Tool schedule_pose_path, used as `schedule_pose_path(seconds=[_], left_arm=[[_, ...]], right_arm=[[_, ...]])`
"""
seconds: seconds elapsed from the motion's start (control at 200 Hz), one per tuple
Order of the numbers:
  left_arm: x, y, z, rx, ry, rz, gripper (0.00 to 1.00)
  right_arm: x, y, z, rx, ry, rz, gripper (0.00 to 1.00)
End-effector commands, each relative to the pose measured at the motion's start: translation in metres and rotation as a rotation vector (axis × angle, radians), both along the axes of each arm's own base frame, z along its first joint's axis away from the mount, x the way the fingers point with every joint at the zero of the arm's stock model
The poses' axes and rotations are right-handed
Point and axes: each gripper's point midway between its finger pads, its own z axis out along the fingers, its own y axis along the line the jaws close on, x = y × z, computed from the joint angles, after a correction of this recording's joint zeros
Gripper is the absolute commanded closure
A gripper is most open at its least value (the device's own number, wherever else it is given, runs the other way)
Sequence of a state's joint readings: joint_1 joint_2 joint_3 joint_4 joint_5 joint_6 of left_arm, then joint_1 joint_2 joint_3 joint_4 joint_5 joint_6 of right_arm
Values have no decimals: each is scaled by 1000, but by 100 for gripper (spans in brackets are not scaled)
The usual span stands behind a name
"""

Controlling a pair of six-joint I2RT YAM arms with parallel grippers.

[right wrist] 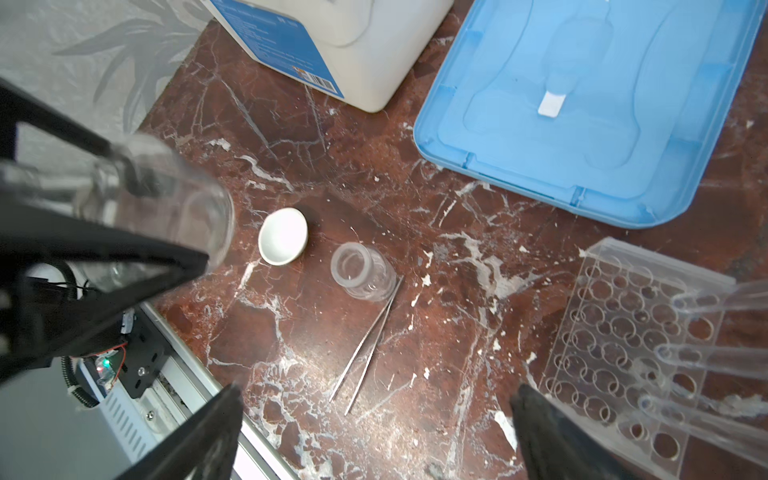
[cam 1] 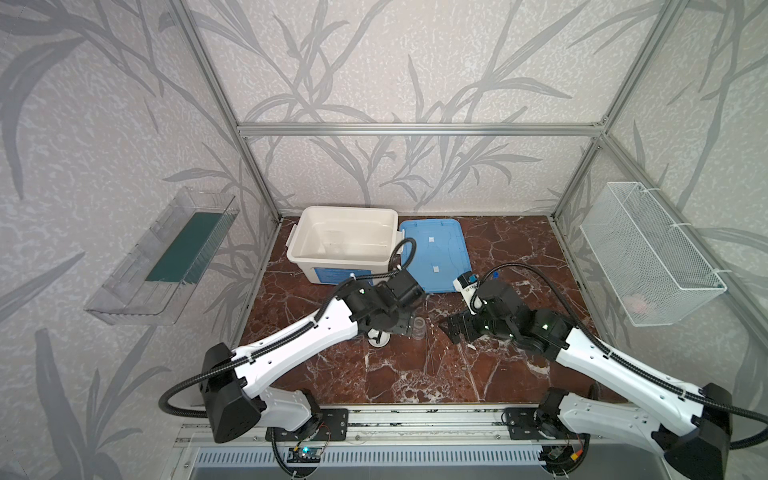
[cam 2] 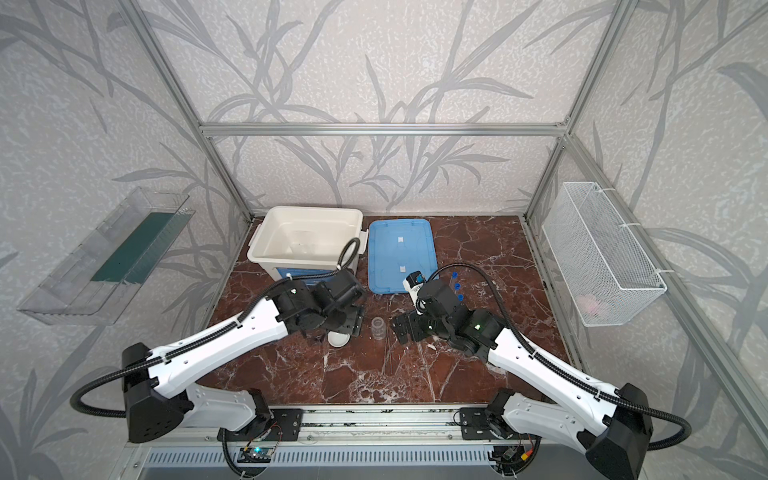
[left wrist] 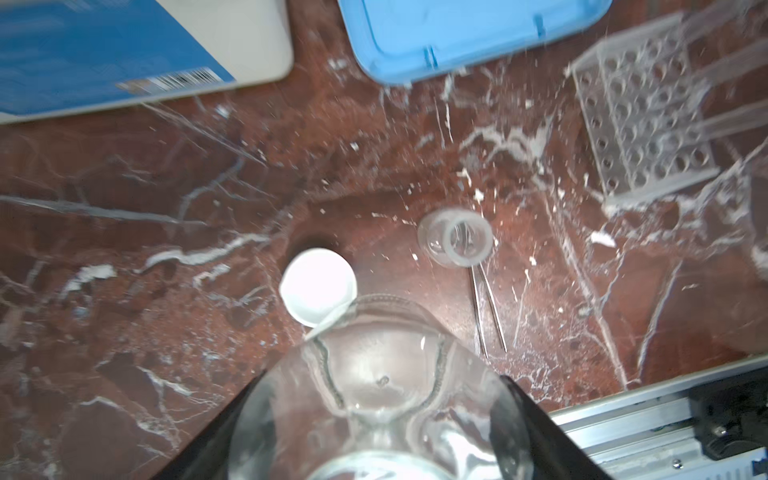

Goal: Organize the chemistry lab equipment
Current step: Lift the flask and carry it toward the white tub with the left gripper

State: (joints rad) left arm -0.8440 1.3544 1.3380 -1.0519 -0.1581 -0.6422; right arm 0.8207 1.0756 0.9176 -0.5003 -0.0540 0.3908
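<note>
Glass flask (left wrist: 376,419), clamped by the left gripper (left wrist: 382,376), could slip and smash the dish (cam 2: 338,340) just below centre in a top view; right gripper (right wrist: 376,390) gapes empty.

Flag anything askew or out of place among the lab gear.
The three clear tubes stand upright in the clear rack's holes. The tweezers lie loose, joined end by the small jar. Nothing spilled or broken shows.
</note>
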Motion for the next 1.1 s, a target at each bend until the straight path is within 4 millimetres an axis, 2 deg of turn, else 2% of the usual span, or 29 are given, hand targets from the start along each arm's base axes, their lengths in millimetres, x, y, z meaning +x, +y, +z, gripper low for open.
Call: schedule_pose_path(seconds=[0.0, 0.085, 0.2, 0.37, 0.46, 0.575, 0.68, 0.875, 1.095], left_arm=[[25, 38, 45, 59, -86, 19, 35], [54, 52, 63, 65, -130, 58, 37], [95, 71, 78, 79, -168, 101, 37], [155, 93, 61, 47, -141, 171, 40], [184, 112, 58, 60, -173, 224, 41], [210, 135, 39, 48, -110, 286, 42], [220, 147, 19, 66, -58, 313, 42], [216, 149, -8, 82, 22, 308, 42], [203, 143, -22, 45, 65, 296, 44]], right_arm=[[17, 23, 35, 74, -63, 28, 1], [32, 41, 53, 107, -71, 23, 1], [53, 70, 75, 181, -91, 30, 1], [77, 107, 100, 244, -104, 53, 1], [87, 118, 104, 262, -110, 47, 1], [98, 128, 102, 264, -98, 37, 2], [102, 136, 99, 280, -83, 40, 2], [101, 138, 92, 264, -75, 36, 2], [94, 134, 94, 291, -81, 34, 2]])
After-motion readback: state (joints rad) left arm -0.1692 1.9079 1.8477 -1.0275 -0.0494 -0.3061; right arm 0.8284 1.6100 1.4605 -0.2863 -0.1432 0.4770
